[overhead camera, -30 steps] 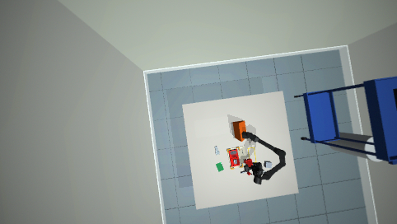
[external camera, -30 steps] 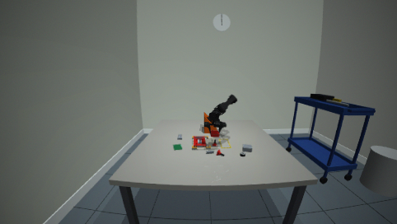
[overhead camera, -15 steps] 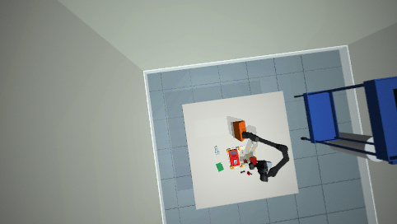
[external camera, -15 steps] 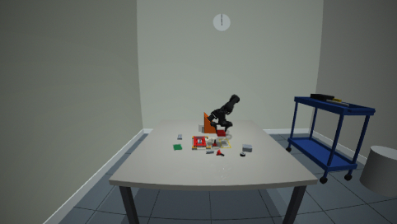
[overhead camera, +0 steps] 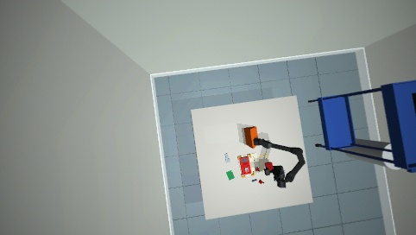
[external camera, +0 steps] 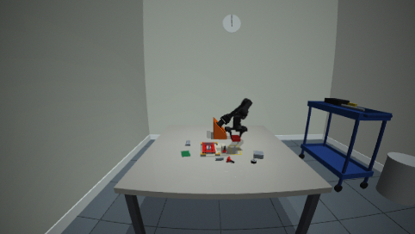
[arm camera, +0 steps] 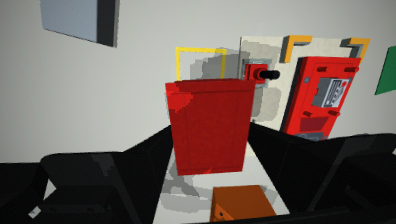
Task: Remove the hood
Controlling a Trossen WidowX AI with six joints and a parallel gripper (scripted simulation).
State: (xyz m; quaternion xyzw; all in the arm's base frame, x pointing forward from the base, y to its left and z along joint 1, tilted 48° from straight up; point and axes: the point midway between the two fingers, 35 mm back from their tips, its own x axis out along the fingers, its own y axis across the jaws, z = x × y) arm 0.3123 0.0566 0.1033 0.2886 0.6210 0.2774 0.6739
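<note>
Yellow-marked area (arm camera: pixel 200 62) mostly bare; toy car (arm camera: pixel 320 95) just beside, right.

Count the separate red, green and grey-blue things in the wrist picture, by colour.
Red: 3 (hood, toy car, small pegged part)
Green: 1 (flat piece)
Grey-blue: 1 (block)
Total: 5
</note>
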